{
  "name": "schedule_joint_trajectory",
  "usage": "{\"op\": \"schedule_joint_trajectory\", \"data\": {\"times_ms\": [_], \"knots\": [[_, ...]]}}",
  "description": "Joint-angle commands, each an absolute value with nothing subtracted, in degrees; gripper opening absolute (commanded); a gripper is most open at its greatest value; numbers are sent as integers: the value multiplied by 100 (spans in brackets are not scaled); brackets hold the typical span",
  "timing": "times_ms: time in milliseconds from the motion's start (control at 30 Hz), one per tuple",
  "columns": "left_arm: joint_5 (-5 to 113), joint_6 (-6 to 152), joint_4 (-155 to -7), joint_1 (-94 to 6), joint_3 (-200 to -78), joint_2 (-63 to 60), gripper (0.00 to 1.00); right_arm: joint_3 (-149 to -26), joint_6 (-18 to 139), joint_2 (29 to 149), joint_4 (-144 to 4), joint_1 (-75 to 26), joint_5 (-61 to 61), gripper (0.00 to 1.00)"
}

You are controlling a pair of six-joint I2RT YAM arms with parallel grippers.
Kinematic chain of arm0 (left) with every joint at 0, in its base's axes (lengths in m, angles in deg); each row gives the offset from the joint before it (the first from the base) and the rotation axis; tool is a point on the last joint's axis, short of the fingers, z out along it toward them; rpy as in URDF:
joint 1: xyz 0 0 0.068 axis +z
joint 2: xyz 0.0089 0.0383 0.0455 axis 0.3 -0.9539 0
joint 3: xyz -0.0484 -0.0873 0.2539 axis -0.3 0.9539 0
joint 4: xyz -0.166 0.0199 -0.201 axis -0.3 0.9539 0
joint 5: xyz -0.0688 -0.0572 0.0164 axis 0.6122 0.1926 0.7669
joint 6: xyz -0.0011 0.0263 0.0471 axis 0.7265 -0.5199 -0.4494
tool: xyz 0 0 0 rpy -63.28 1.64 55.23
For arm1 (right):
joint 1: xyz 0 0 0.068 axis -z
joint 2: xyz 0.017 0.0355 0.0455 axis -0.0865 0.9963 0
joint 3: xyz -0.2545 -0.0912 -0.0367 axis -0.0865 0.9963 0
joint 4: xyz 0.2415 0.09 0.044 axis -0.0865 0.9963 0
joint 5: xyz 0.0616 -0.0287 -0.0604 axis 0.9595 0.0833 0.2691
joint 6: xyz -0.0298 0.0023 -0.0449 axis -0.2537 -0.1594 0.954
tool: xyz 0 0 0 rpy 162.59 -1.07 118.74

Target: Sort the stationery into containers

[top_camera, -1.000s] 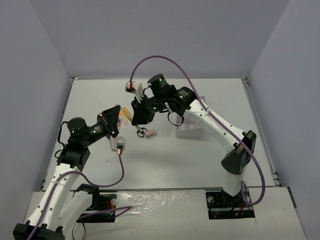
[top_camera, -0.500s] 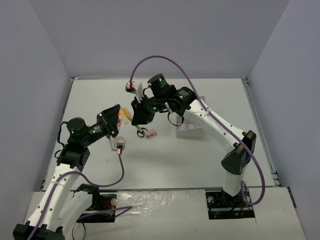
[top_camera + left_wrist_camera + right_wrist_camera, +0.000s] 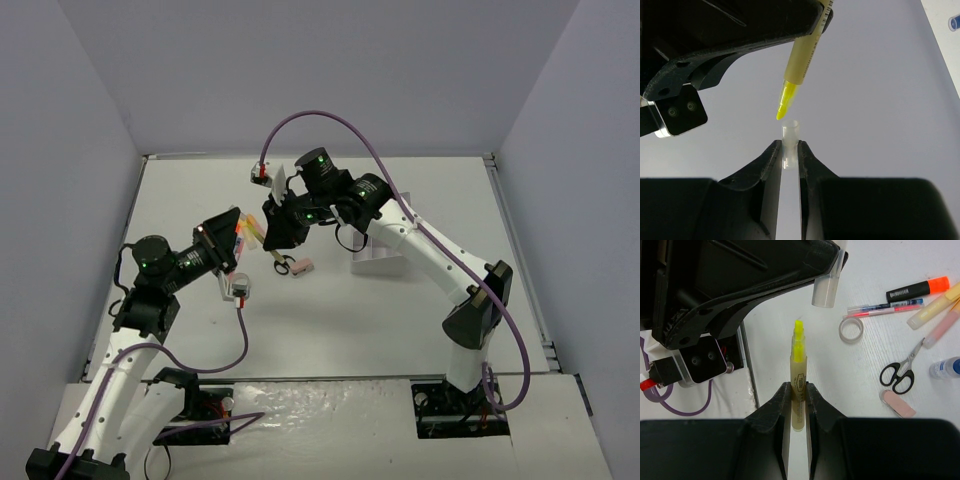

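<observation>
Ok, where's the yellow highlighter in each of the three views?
Top external: yellow highlighter, a small streak left of centre.
Left wrist: upper middle, tip pointing down.
Right wrist: centre, clamped in the right tool.
Shared landmark: clear cap facing its tip, in both wrist views.

Translucent yellow highlighter pen (image 3: 799, 375) with neon-yellow tip, clear plastic cap (image 3: 790, 131), black-handled scissors (image 3: 908, 362), pale pink mini stapler (image 3: 897, 404), orange-capped black marker (image 3: 917, 288), white bench (image 3: 875, 270)

White table (image 3: 330, 325) — pale lavender walls (image 3: 330, 70)
</observation>
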State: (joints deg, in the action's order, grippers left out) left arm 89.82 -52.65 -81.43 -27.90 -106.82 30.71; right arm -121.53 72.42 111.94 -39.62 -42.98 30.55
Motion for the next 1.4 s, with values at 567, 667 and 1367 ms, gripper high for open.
{"op": "schedule_joint_trajectory", "data": {"times_ms": [567,667,1367], "knots": [[9409,-7745,-8199,-2812,-11034,3237,0,-12297,7193,11189,-4186,-4250,3213,0],[9401,-7745,-8194,-2813,-11025,3258,0,-12290,7178,11197,-4193,-4250,3218,0],[9441,-7892,-8148,-2809,-10998,3278,0,-12290,7147,11241,-4193,-4245,3244,0]]}}
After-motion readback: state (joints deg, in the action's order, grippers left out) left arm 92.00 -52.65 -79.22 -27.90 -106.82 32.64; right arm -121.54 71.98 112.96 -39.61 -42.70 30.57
